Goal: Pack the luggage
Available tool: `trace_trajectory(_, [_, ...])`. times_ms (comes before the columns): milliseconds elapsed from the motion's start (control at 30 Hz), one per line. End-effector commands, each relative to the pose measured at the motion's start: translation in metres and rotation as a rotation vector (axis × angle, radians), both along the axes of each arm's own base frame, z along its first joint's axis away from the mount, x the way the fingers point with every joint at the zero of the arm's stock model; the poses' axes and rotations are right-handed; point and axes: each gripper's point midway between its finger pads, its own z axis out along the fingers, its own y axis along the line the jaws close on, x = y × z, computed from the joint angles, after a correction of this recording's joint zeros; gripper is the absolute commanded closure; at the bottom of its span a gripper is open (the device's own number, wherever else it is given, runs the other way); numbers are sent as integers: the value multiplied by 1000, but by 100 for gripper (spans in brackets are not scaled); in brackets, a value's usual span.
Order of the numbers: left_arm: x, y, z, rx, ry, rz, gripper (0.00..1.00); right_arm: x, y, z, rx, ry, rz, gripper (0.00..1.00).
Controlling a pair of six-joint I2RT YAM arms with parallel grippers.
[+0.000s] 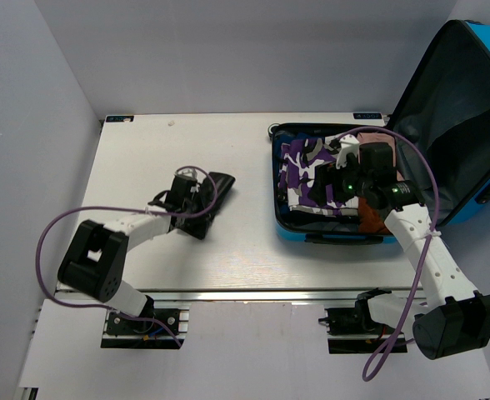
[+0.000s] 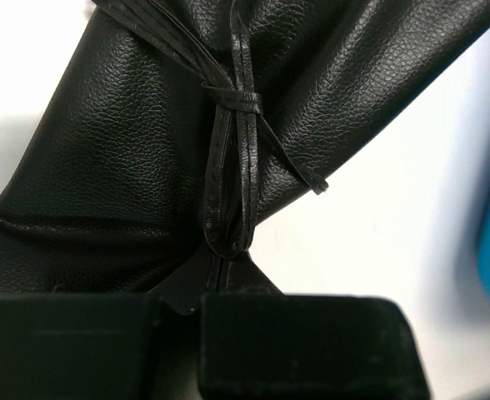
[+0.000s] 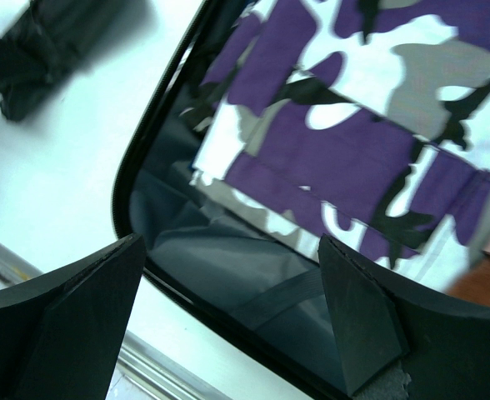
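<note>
Where the right arm crosses it, the luggage, lying open at the far right of the counter, is partly hidden, and its raised lid is cut off by the frame. A purple camouflage garment is seen inside. The right tool is held apart above it. Well to the left, the left tool is clamped on a black leather pouch.

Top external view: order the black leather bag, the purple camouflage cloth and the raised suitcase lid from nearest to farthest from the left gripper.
1. The black leather bag, left of centre on the table, pinched by the left gripper.
2. The purple camouflage cloth, right of centre.
3. The suitcase lid, standing open at the far right.
</note>
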Motion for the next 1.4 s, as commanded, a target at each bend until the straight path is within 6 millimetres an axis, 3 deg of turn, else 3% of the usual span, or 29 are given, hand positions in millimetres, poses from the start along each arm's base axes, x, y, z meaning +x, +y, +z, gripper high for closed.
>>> trace_trajectory(0, [-69,-10,-13,-75,152,-38,100,-5,19,3,4,-28,52,11])
trace_trajectory(67, [-97,-13,-17,-67,191,-76,96,-9,34,-5,-6,0,96,11])
trace_trajectory(100, [-103,-16,-5,-83,168,-97,88,-14,45,-9,-21,9,126,11])
trace_trajectory(133, [-109,-18,0,-85,163,-111,64,-13,49,-10,-33,15,129,11])
trace_trajectory(200, [-125,-17,10,-77,184,-125,46,-19,74,-24,-86,42,183,11])
trace_trajectory(233, [-123,-15,25,-92,140,-113,24,-22,89,-20,-96,28,218,11])
trace_trajectory(267, [-129,-10,31,-80,145,-96,21,-20,98,-28,-120,48,232,11])
trace_trajectory(333, [-132,-2,51,-89,102,-61,2,-26,123,-37,-144,69,260,11])
trace_trajectory(500, [-119,22,82,-39,-6,73,2,-25,176,-29,-111,58,267,11])
trace_trajectory(633, [-97,39,82,41,-27,178,2,-28,216,-47,31,149,104,11])
trace_trajectory(667, [-92,37,72,70,0,177,2,-35,229,-51,52,144,117,11])
trace_trajectory(733, [-84,39,67,95,24,204,2,-28,238,-61,93,167,33,11])
trace_trajectory(800, [-88,49,50,143,117,286,2,-15,244,-57,118,129,-35,11])
trace_trajectory(900, [-107,62,41,130,204,400,2,10,246,-54,88,51,-72,11])
trace_trajectory(967, [-126,64,30,77,250,439,2,22,260,-46,27,-34,35,11])
trace_trajectory(1000, [-130,61,37,16,218,430,2,24,262,-47,4,-41,59,11])
trace_trajectory(1033, [-140,56,25,-32,244,437,2,25,270,-51,-26,-41,112,11])
trace_trajectory(1133, [-138,43,25,-165,188,415,2,33,267,-74,-107,-42,185,11])
trace_trajectory(1167, [-145,40,13,-178,211,400,2,32,267,-81,-116,-22,198,11])
trace_trajectory(1300, [-131,32,9,-220,175,399,2,50,262,-110,-132,23,268,11])
trace_trajectory(1333, [-126,32,12,-219,161,408,2,48,270,-108,-100,36,317,11])
trace_trajectory(1367, [-123,31,14,-219,154,407,2,51,271,-122,-106,62,337,11])
